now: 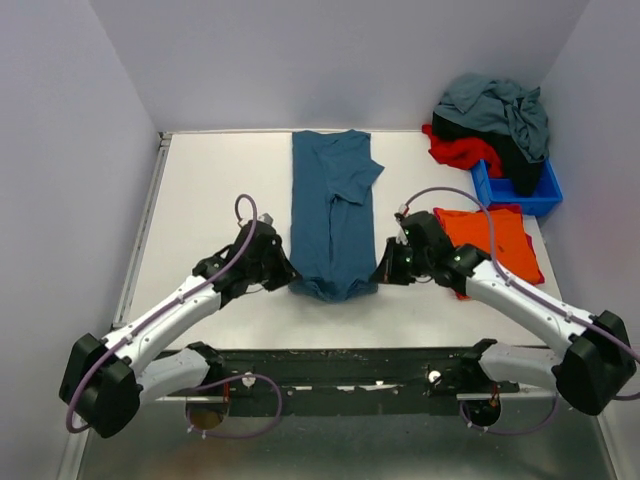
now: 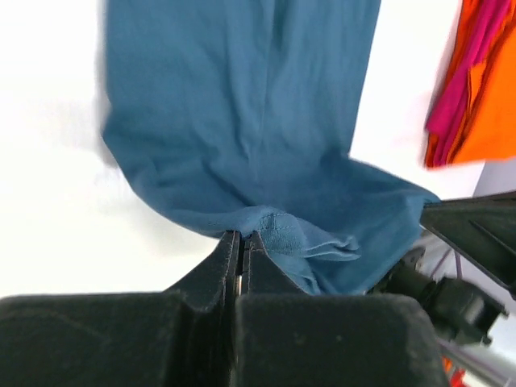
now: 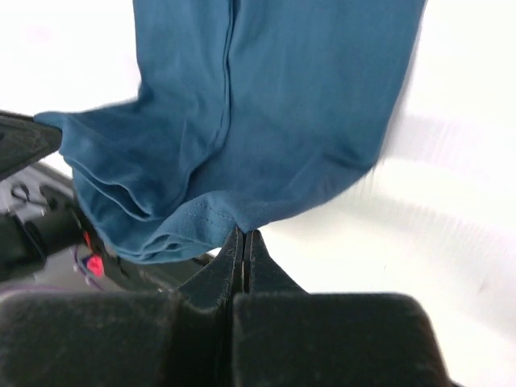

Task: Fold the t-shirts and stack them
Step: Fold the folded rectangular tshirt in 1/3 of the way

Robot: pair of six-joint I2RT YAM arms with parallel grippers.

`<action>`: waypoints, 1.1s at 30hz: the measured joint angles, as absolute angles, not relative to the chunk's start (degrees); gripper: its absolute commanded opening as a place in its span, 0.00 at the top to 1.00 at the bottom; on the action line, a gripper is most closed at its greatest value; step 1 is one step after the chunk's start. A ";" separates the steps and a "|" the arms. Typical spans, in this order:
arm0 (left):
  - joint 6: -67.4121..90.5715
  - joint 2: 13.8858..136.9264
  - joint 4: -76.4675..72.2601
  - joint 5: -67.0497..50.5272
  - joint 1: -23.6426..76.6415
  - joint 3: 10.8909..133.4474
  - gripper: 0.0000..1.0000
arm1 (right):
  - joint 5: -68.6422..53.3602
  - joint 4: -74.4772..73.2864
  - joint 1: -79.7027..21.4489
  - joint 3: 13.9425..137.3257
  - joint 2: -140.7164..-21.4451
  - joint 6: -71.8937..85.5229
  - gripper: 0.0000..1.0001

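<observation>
Left gripper [image 2: 240, 242] and right gripper [image 3: 243, 238] both clamped on the teal t-shirt [image 1: 333, 200] hem corners, lower mid-frame. Looks floppy and light, so corners seem the best hold.

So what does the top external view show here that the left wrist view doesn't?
Only top external: the whole lengthwise-folded teal shirt and the heap of shirts over the blue bin. Only left wrist: the left gripper shut on the teal hem up close, plus pink cloth against the orange shirt. Both: teal shirt, orange shirt, white table.
</observation>
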State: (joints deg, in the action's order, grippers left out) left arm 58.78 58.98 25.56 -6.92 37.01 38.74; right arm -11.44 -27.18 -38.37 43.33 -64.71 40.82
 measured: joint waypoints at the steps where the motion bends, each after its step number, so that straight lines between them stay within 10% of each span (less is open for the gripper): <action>1: 58.08 60.25 25.02 -6.92 35.31 39.59 1.00 | -11.40 -27.05 -37.04 45.04 -66.46 40.25 0.99; 33: 43.38 102.30 18.96 -3.22 19.94 75.42 1.00 | -15.90 -27.33 -18.55 86.41 -110.37 33.32 0.99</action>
